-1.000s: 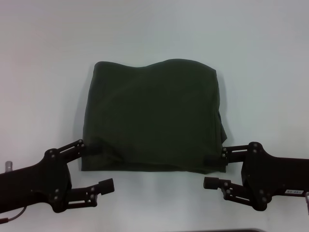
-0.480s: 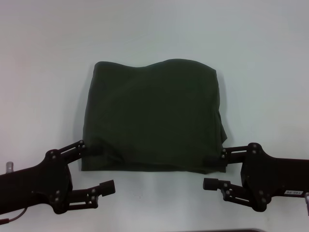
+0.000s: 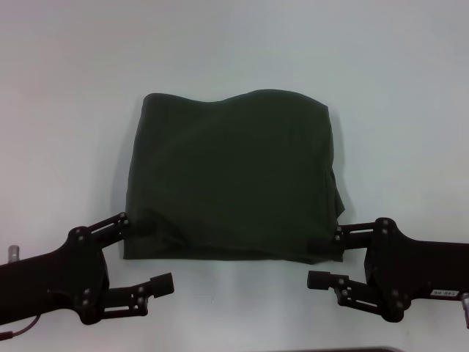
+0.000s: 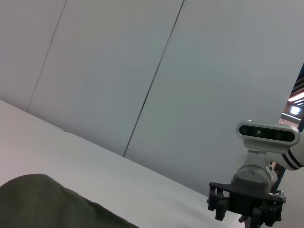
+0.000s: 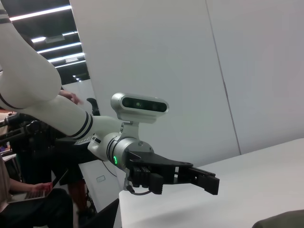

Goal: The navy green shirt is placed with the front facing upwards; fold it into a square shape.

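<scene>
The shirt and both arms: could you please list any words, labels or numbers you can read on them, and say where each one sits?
Shirt: no text shows; only plain dark green cloth faces up.
Right arm: a small white label near its wrist, too small to read.
Left arm: no label shows.
Left gripper and right gripper: no markings, jaws open at the shirt's near corners.

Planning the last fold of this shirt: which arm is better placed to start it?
Neither clearly. The left gripper and right gripper are both open, one at each near corner of the navy green shirt, so a two-arm lift looks likeliest.
</scene>
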Robot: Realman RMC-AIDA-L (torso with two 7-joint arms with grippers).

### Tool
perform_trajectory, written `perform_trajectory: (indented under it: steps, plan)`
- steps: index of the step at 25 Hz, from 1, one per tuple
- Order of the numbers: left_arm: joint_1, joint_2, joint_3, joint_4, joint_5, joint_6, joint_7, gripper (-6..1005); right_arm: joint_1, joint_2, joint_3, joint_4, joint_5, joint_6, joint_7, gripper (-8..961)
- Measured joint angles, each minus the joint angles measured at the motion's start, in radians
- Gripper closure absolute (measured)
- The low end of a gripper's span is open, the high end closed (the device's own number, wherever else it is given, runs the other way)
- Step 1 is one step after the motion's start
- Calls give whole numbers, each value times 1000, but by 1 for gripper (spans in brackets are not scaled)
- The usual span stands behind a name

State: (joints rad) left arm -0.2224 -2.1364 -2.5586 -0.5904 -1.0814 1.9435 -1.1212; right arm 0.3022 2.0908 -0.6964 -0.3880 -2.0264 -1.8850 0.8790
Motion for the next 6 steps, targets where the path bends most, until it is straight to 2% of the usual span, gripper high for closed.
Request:
perform_trajectory:
  steps: [6]
  plan:
    - [-4,0,0,0,0,0,0,80,-3,0,0,0,0,3,0,536]
